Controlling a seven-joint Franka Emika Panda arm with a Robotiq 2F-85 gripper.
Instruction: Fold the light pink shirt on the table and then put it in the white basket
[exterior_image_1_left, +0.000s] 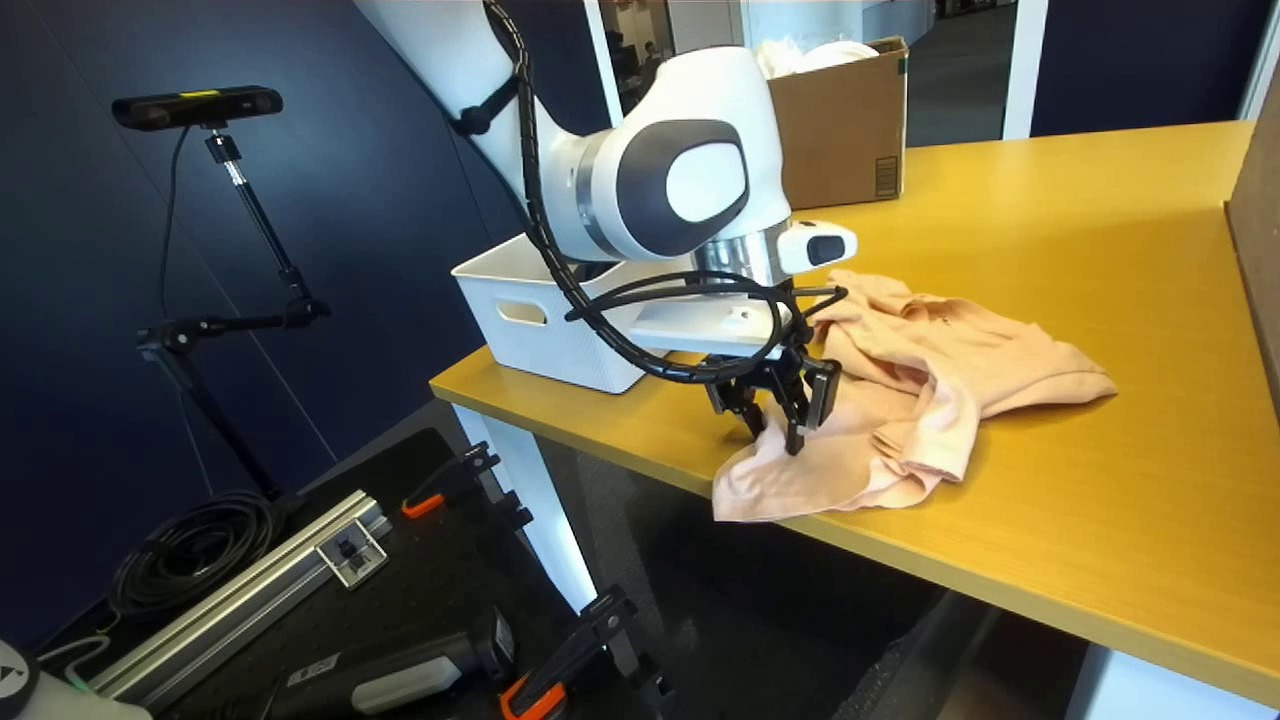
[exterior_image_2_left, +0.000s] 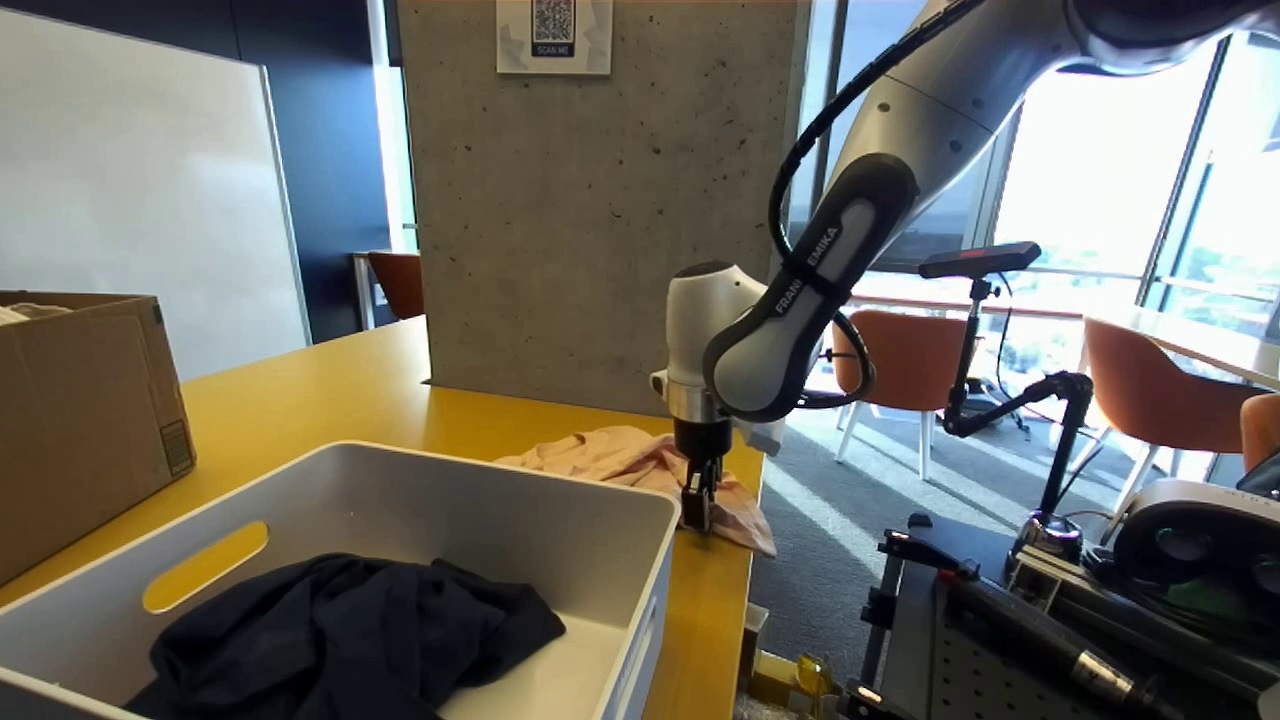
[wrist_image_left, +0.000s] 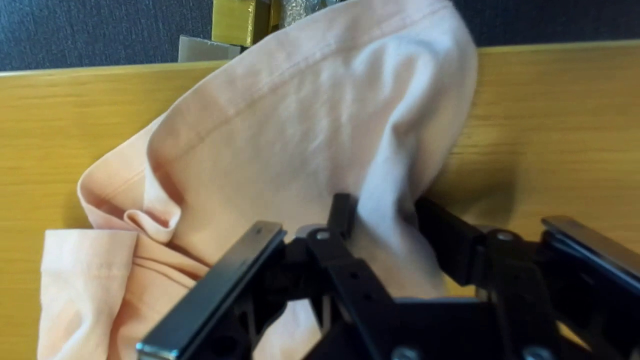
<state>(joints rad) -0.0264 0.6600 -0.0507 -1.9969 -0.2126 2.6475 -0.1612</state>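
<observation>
Black two-fingered tool (wrist_image_left: 384, 207): spread partway, straddling bunched edge of rumpled pale-pink fabric shirt (exterior_image_1_left: 945, 400). Shirt lies outside, near white rectangular plastic basket (exterior_image_1_left: 575, 350). Folding apparently unfinished; placing in basket remains.

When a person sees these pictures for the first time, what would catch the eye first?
Probably the white robot arm, bent over the yellow table, its gripper astride a fold of the crumpled light pink shirt, which reaches past the table edge. Next, perhaps the white basket, large at the bottom left in an exterior view, with dark cloth inside.
</observation>
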